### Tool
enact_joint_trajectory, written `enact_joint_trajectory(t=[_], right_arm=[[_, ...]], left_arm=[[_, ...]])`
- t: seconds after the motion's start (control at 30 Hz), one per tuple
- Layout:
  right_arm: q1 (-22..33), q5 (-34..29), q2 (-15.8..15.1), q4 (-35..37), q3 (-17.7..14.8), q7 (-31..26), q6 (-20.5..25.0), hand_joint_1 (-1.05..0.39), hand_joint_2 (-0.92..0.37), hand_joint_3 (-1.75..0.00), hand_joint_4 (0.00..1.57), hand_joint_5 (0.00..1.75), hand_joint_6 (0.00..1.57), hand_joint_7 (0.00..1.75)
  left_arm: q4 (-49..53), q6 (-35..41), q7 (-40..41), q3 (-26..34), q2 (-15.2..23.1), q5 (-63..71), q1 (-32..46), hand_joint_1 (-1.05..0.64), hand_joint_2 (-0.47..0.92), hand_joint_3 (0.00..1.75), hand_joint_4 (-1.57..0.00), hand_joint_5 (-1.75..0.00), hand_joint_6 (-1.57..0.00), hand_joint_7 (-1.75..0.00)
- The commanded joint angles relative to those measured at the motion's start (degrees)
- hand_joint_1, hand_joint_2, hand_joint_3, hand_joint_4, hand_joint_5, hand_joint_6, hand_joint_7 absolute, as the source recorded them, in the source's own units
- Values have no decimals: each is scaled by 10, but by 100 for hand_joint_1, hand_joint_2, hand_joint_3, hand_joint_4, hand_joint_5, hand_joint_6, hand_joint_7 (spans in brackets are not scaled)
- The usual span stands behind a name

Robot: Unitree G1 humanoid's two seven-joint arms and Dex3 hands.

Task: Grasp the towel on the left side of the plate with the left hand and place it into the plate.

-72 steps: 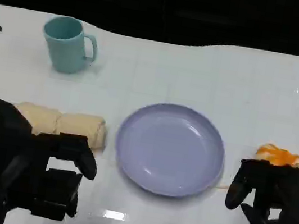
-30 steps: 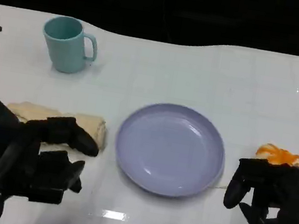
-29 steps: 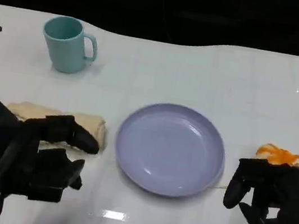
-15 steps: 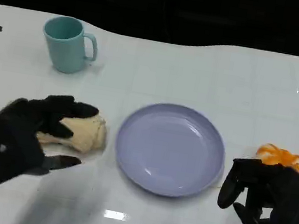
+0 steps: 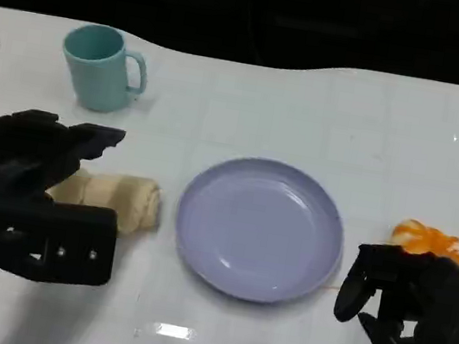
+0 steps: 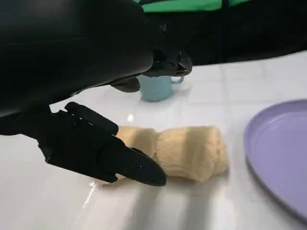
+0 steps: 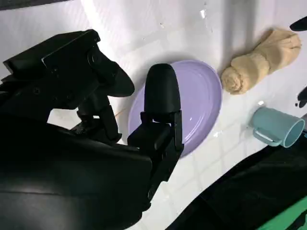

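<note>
- Lying on the white counter (image 5: 308,115), the rolled cream towel (image 5: 112,197) is seen just left of the lavender plate (image 5: 260,227), apart from its rim; nothing is held by the plate.
- The teal mug (image 5: 99,66) stands upright beyond the towel, handle turned toward the plate side; what it contains cannot be told.
- The left hand (image 5: 34,193) is placed over the far-left end of the towel, fingers spread and released; no grasp is made.
- From the left wrist view, one finger (image 6: 110,153) is shown reaching to the near edge of the towel (image 6: 184,151), while the upper fingers arch above it; whether the towel is touched cannot be told. The plate's rim (image 6: 268,153) and the mug (image 6: 156,87) are also caught there.
- The right hand (image 5: 413,310) is held near the plate's right side, fingers curled, with nothing in them.
- An orange object (image 5: 432,241) is seen just beyond the right hand.
- From the right wrist view, the towel's spiral end (image 7: 232,81) is shown.
</note>
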Motion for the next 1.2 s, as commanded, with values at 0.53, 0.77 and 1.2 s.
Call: enact_joint_trajectory(t=[0.53, 0.77, 1.2], right_arm=[[8, -2, -6, -31, 0, 1, 29, 0, -55, -108, 74, 175, 71, 141], [9, -1, -5, -30, -2, 0, 24, 1, -55, -109, 75, 175, 72, 142], [9, -1, -2, -29, 0, -2, 29, 0, -55, -110, 74, 175, 72, 142]], left_arm=[[358, -58, 39, -114, -100, 86, -173, -52, 88, 1, -46, -10, -40, -1], [539, -79, 97, -119, -158, 66, -229, -43, 92, 14, -76, -21, -75, -15], [606, -179, 333, -113, -153, 57, -225, -18, 92, 14, -86, -174, -70, -148]])
